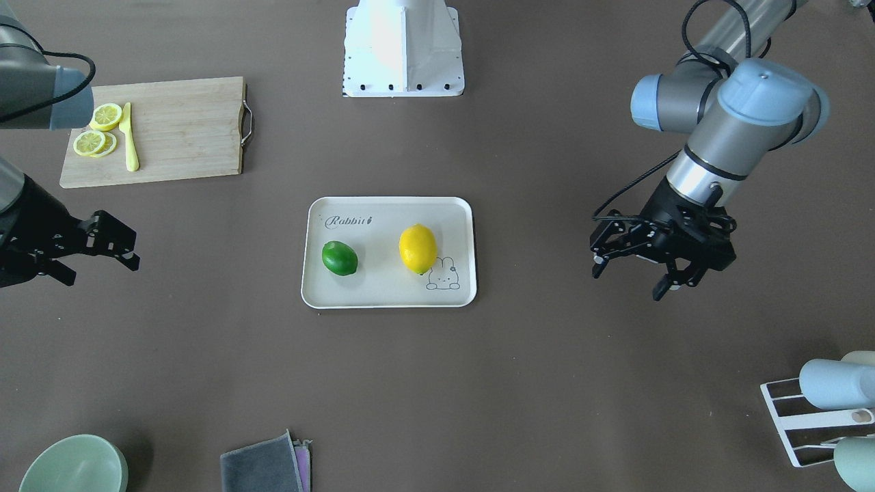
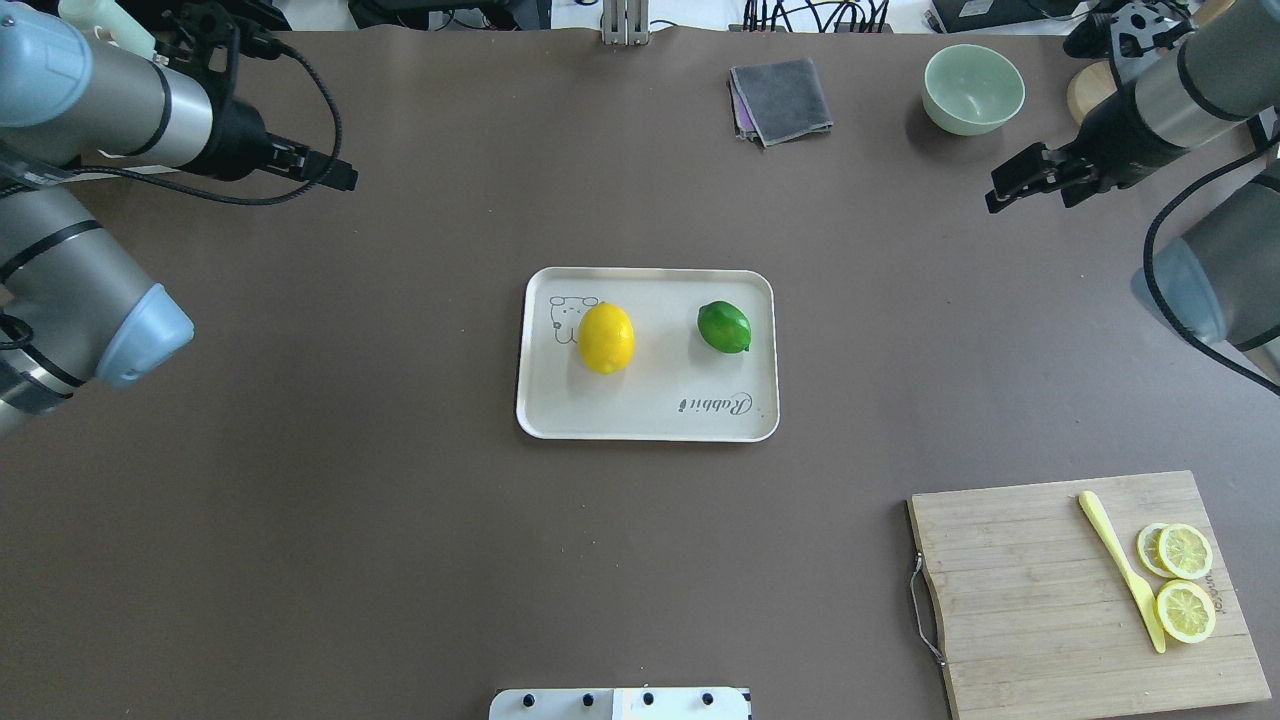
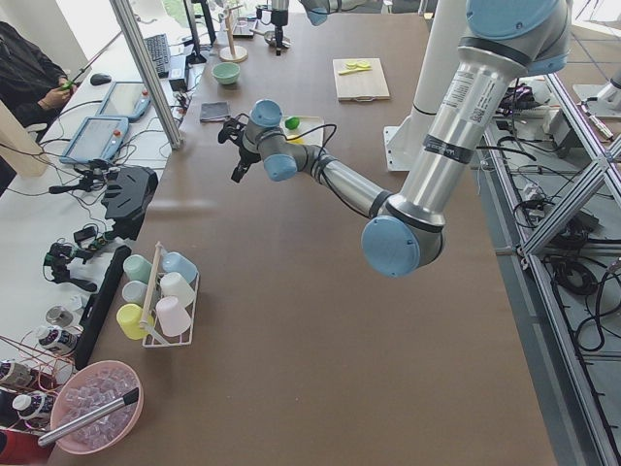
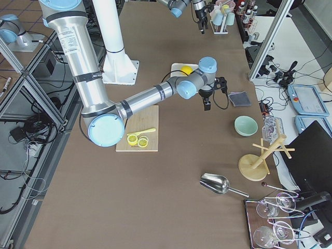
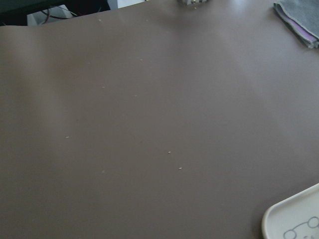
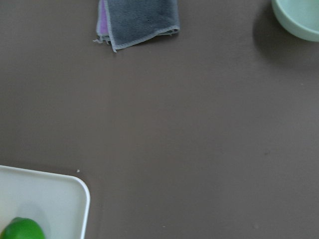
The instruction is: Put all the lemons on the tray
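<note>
The off-white tray (image 1: 389, 292) lies at the table's middle. The yellow lemon (image 1: 418, 249) and the green lemon (image 1: 340, 258) both rest on it, apart from each other. In the overhead view the tray (image 2: 640, 412) holds the yellow lemon (image 2: 606, 338) on the left and the green lemon (image 2: 724, 326) on the right. My left gripper (image 1: 630, 275) is open and empty, hovering well away from the tray. My right gripper (image 1: 101, 265) is open and empty on the other side. The right wrist view shows a tray corner (image 6: 50, 196) and part of the green lemon (image 6: 22, 230).
A wooden cutting board (image 1: 181, 130) with lemon slices (image 1: 97, 135) and a yellow knife (image 1: 130, 140) lies near my right arm. A green bowl (image 1: 72, 468), a folded grey cloth (image 1: 263, 466) and a cup rack (image 1: 820, 413) sit along the far edge. The robot base (image 1: 403, 48) stands behind the tray.
</note>
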### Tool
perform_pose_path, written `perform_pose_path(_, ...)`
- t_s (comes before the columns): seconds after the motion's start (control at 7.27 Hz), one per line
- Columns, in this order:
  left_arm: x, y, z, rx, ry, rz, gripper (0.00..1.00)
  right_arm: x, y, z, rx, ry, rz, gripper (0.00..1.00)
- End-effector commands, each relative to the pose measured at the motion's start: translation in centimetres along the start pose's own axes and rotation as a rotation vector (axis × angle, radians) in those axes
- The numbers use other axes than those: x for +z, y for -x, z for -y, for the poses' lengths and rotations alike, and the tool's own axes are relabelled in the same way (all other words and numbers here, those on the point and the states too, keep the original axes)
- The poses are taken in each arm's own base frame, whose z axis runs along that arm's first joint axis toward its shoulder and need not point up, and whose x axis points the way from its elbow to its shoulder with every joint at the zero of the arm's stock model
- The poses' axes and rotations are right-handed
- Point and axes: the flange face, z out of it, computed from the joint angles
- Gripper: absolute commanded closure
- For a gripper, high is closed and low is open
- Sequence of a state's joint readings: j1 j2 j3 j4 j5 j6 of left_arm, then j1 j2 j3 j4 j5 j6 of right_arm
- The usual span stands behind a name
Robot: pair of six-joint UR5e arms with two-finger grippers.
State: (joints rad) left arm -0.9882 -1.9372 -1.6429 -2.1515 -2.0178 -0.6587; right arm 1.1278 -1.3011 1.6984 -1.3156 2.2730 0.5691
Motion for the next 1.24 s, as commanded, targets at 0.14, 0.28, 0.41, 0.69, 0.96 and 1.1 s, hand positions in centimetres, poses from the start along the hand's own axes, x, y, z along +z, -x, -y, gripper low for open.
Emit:
perform_pose_path(0.14,-4.9,13.0,-4.2,-0.042,0.012,0.093,0.02,-2.8,-9.2,0.4,-0.026,-0.033,-0.066,0.00)
perform_pose_path(0.28,-6.9,16.5,-5.2,-0.041,0.011,0.122,0.02,-4.1,-11.1,0.8,0.007,-0.052,-0.082,0.00)
perform_pose_path(0.41,-9.5,21.8,-8.7,-0.025,0.079,0.094,0.02,-5.0,-13.8,0.7,0.034,-0.062,-0.099,0.00)
perform_pose_path(0.69,-13.5,30.1,-14.6,0.077,0.180,0.171,0.02,-3.5,-23.4,-5.2,0.022,0.012,-0.209,0.00)
perform_pose_path(0.96,-17.4,34.7,-17.1,0.004,0.233,0.218,0.02,-6.3,-29.9,-8.9,0.018,0.086,-0.231,0.00)
perform_pose_path(1.1,-18.1,35.8,-17.9,-0.066,0.265,0.214,0.02,-7.6,-33.1,-11.9,0.018,0.111,-0.218,0.00)
